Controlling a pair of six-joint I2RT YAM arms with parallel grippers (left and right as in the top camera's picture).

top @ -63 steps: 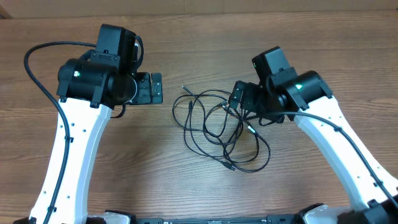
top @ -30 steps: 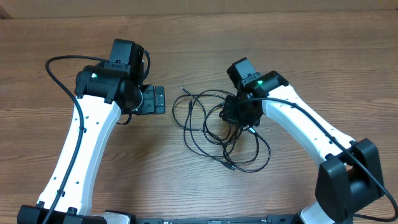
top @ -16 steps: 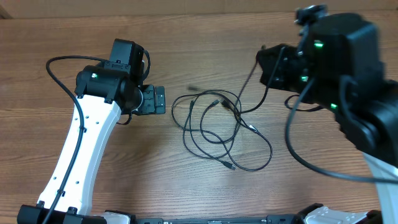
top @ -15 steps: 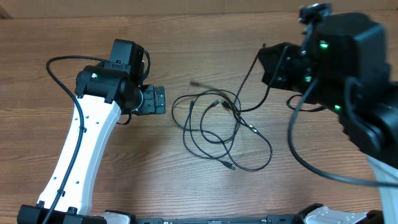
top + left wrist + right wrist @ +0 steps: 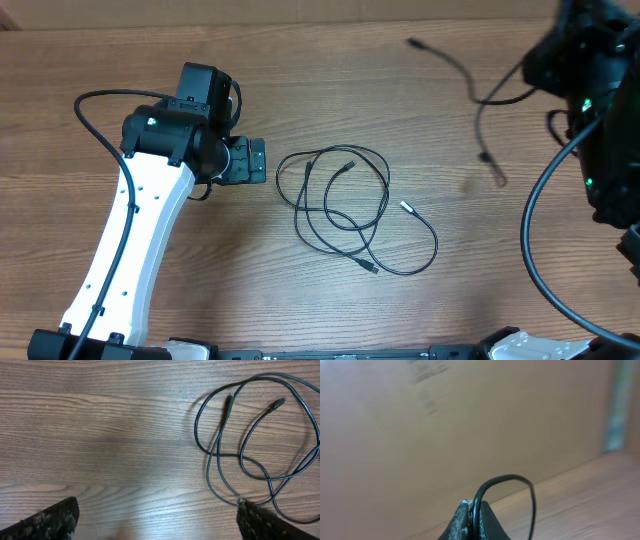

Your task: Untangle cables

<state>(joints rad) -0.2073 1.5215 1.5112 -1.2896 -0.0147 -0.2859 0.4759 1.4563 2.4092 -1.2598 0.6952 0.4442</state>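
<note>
The right claw is up high, squeezed tight on one black cable. That cable hangs loose from it in the air. The left claw is wide open and holds nothing. Two other cables lie in loops just to the right of it, with only bare table between them.

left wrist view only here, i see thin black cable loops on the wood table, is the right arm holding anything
Observer: Yes. The right gripper is pinched shut on a separate thin black cable, held in the air at the far right.
Operator: does it touch the loops
Observer: No. In the overhead view it hangs well apart from the looped black cables lying on the wooden table.
Operator: any loose ends on it
Observer: Two seem to hang free, one high, one dangling lower.
</note>
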